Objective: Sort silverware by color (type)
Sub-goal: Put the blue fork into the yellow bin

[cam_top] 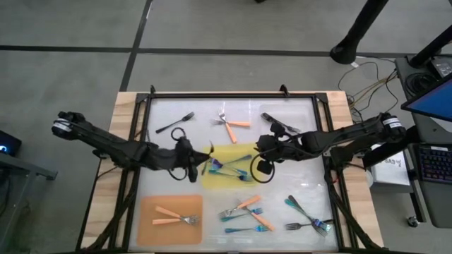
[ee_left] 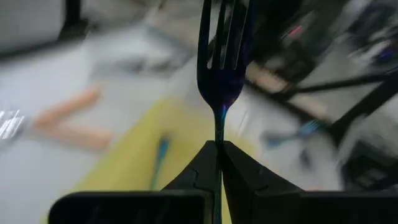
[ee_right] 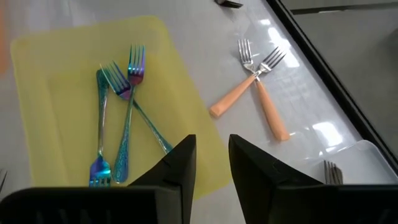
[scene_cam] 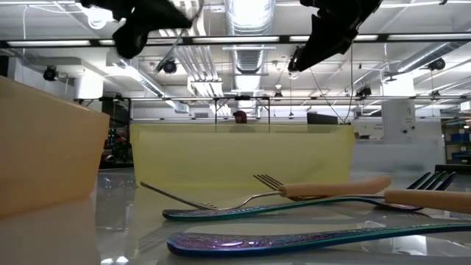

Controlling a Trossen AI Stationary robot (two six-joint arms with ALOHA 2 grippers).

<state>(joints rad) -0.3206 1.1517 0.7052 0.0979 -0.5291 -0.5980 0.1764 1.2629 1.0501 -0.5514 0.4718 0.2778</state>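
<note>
Glossy table (cam_top: pixel 296 120), possibly iridescent fork (ee_left: pixel 221 56)

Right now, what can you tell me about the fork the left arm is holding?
The iridescent blue fork looks like polished metal with a blue-violet sheen. Four tines and a narrow neck show; its handle is pinched between the shut fingers of the left end effector, with the tines pointing away from the wrist. It hangs in the air at the yellow mat's left edge, where other blue forks lie. Nothing else touches it.
</note>
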